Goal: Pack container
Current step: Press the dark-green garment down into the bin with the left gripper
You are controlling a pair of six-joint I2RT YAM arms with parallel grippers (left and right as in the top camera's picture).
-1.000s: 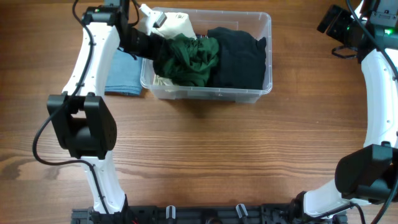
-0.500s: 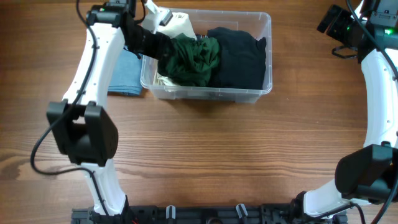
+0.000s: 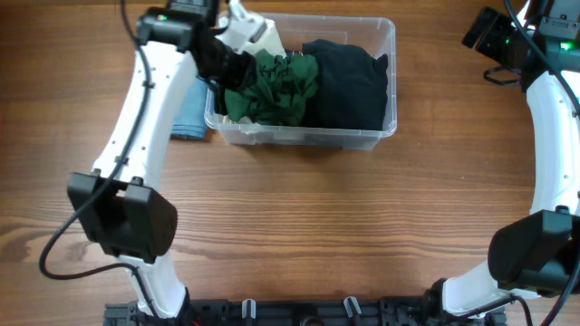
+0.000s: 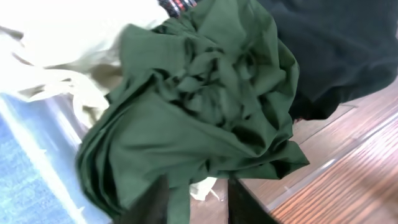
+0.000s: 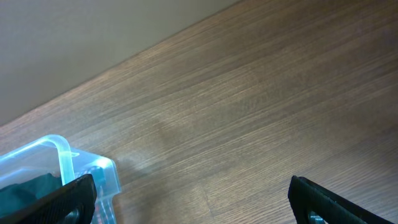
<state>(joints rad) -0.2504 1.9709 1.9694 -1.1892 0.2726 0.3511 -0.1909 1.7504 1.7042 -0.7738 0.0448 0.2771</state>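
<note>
Overhead puts the container (image 3: 388, 91) at the far side of the surface (image 3: 299, 208). Only the left wrist cam shows the left hand (image 4: 193, 202) narrow above the green garment (image 4: 199, 106) inside it. Actually gripping? No. The right hand (image 5: 193, 208) is wide open, well apart from it.

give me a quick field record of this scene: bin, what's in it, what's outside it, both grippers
container: clear, open top, on the table
inside: green garment crumpled left of middle; black garment at right; cream garment in far left corner
outside: blue cloth on the table by the left wall
left gripper: over the container, jaws above the green garment; not gripping
right gripper: open, empty, over bare table
</note>
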